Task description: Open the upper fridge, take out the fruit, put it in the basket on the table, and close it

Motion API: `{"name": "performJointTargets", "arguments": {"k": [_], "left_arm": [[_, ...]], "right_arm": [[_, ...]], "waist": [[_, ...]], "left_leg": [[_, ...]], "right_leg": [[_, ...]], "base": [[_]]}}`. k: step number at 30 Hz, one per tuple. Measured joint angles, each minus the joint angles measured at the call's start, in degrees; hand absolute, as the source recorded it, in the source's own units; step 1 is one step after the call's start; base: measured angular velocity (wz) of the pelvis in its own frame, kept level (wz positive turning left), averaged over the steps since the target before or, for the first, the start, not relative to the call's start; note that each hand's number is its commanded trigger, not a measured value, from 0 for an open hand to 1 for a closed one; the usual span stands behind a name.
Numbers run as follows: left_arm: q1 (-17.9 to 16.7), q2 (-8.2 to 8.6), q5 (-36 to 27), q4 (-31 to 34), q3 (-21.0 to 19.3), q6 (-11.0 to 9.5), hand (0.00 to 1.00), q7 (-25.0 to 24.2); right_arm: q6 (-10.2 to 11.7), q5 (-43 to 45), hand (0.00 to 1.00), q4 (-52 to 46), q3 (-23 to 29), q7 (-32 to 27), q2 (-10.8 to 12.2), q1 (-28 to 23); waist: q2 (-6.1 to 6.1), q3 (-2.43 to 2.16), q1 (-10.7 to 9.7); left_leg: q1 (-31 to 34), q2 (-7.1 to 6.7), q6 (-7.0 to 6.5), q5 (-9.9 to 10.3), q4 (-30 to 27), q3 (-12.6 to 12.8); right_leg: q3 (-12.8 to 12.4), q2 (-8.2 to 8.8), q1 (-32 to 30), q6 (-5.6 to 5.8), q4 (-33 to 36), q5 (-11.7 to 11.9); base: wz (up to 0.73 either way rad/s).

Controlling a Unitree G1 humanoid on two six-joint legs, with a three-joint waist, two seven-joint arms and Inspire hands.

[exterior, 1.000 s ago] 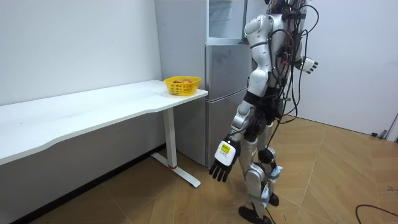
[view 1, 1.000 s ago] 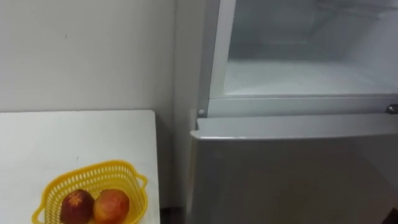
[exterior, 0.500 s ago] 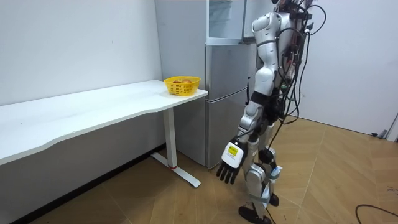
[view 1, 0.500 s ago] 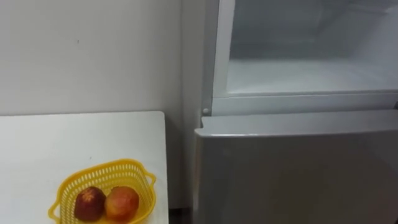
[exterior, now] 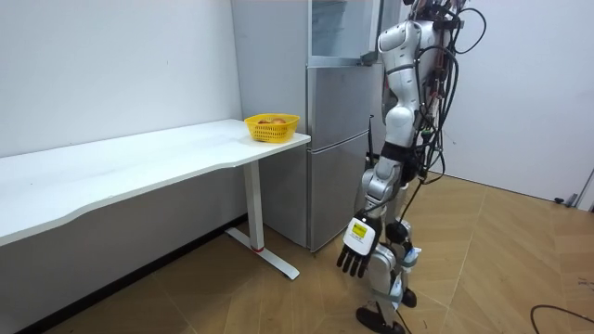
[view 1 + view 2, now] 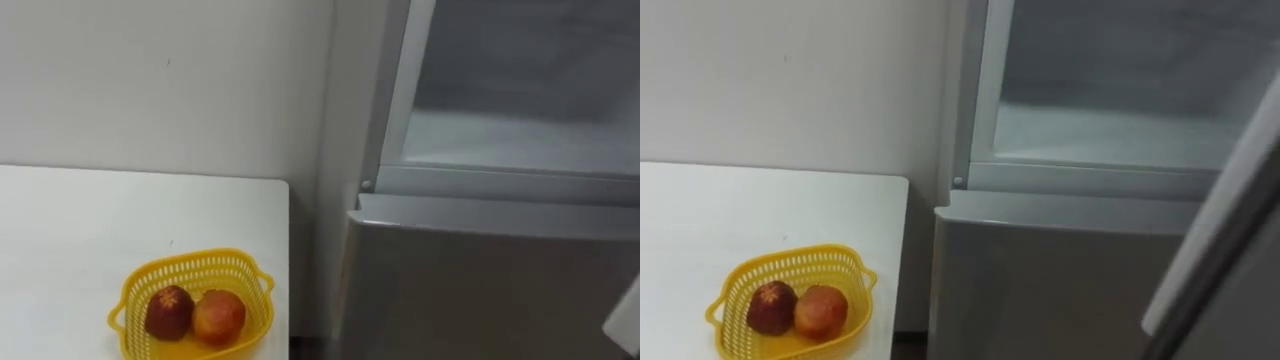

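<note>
The fridge [image 5: 339,139] stands right of the white table, and I stand close in front of it. Its upper compartment [image 6: 1100,135] is open, with a bare white shelf inside. A pale door edge [image 6: 1220,220] slants across the right side of the right eye view, and a corner of it [image 6: 625,315] reaches the left eye view. The grey lower door [image 6: 480,290] is closed. My left hand [image 5: 357,252] hangs open beside my leg and holds nothing.
A yellow basket [image 6: 190,275] holding two reddish fruits [image 6: 195,313] sits on the white table [image 6: 70,240] near its right end, beside the fridge. A white wall [image 6: 160,80] runs behind the table. Wooden floor [image 5: 501,269] lies open behind me.
The eye view has swung left, so basket and fridge sit further right. The pale door edge has come in at the right. My left arm has swung back toward the room view's right.
</note>
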State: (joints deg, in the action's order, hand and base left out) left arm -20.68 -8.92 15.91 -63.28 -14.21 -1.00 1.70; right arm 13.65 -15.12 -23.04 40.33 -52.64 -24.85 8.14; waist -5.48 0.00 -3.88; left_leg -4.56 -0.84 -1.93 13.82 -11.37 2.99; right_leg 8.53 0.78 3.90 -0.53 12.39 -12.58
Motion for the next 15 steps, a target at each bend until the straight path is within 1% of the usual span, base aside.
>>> {"name": "performJointTargets", "arguments": {"k": [2, 4, 5, 7, 9, 10, 11, 12, 13, 15], "left_arm": [[-0.01, 0.11, -0.01, 0.02, 0.09, 0.16, 0.0, -0.28], [-0.01, 0.07, 0.0, 0.45, 0.53, 1.08, 0.0, -0.89], [-0.01, 0.04, -0.04, 0.66, 0.87, 1.34, 0.0, -1.08], [0.05, -0.05, -0.04, 1.67, 1.5, 2.18, 0.0, -2.44], [0.77, 0.0, 0.0, 1.51, 1.53, 2.61, 0.0, -2.99], [1.31, -0.08, -0.06, 1.44, 1.52, 3.1, 0.0, -3.46], [1.45, -0.19, -0.05, 1.45, 1.53, 3.24, 0.0, -3.52], [1.77, -0.48, -0.06, 1.46, 1.6, 3.63, 0.0, -3.54], [2.1, -0.88, -0.16, 1.45, 2.12, 4.08, 0.0, -3.64], [2.47, -1.23, -0.3, 1.47, 2.24, 4.67, 0.0, -4.1]], "right_arm": [[-0.13, -0.06, 0.0, 0.24, -1.55, 3.44, -0.8, 0.17], [-1.62, -0.78, 0.0, 2.13, -3.43, 8.46, -1.54, 0.2], [-2.27, -0.89, 0.0, 2.77, -3.92, 9.72, -1.56, 0.2], [-3.67, -0.66, 0.0, 7.92, -7.39, 15.04, -1.79, 0.21], [-4.1, -0.57, 0.0, 13.02, -9.79, 18.48, -1.72, 0.13], [-4.87, -0.62, 0.0, 15.63, -10.89, 20.89, -1.78, 0.19], [-5.02, -0.62, 0.0, 16.96, -11.65, 22.05, -1.86, 0.25], [-5.52, -0.62, 0.0, 18.83, -12.95, 24.71, -1.93, 0.25], [-6.54, -0.79, 0.0, 20.28, -14.29, 27.05, -2.17, 0.41], [-8.3, -0.9, 0.0, 21.84, -15.75, 30.34, -2.48, 1.16]], "waist": [[0.22, 0.04, 0.08], [0.32, 0.11, 0.12], [0.36, 0.15, 0.14], [0.33, 0.32, 0.55], [0.3, 0.3, 0.93], [0.21, 0.47, 1.23], [0.16, 0.44, 1.34], [0.04, 0.39, 1.49], [-0.3, 0.37, 1.75], [-0.6, 0.24, 2.27]], "left_leg": [[-0.01, 0.02, 0.0, 0.0, -0.02, -0.09], [0.05, 0.05, 0.0, 0.0, -0.13, -0.4], [0.11, 0.04, 0.0, 0.0, -0.17, -0.53], [-0.05, 0.07, 0.0, 0.0, -0.29, -0.51], [-0.07, 0.1, 0.0, -0.01, -0.42, -0.35], [-0.06, 0.14, 0.0, -0.01, -0.43, -0.39], [-0.08, 0.13, 0.0, -0.01, -0.45, -0.38], [-0.12, 0.13, 0.0, -0.01, -0.47, -0.4], [-0.13, 0.12, 0.02, -0.02, -0.43, -0.39], [-0.14, 0.12, 0.05, -0.03, -0.39, -0.42]], "right_leg": [[0.11, 0.01, 0.03, -0.01, 0.01, 0.0], [0.28, 0.05, 0.04, -0.05, 0.04, 0.04], [0.44, 0.09, 0.07, -0.06, 0.04, 0.04], [0.73, 0.16, 0.3, -0.1, 0.17, 0.08], [0.84, 0.25, 0.35, -0.14, 0.26, 0.12], [0.86, 0.26, 0.33, -0.15, 0.25, 0.25], [0.86, 0.26, 0.33, -0.17, 0.26, 0.29], [0.88, 0.25, 0.27, -0.19, 0.26, 0.32], [0.96, 0.26, 0.13, -0.2, 0.24, 0.32], [1.05, 0.26, 0.16, -0.21, 0.11, 0.33]], "base": [[0.0], [0.0], [0.05], [0.02], [0.0], [0.0], [0.0], [0.0], [0.0], [0.0]]}}
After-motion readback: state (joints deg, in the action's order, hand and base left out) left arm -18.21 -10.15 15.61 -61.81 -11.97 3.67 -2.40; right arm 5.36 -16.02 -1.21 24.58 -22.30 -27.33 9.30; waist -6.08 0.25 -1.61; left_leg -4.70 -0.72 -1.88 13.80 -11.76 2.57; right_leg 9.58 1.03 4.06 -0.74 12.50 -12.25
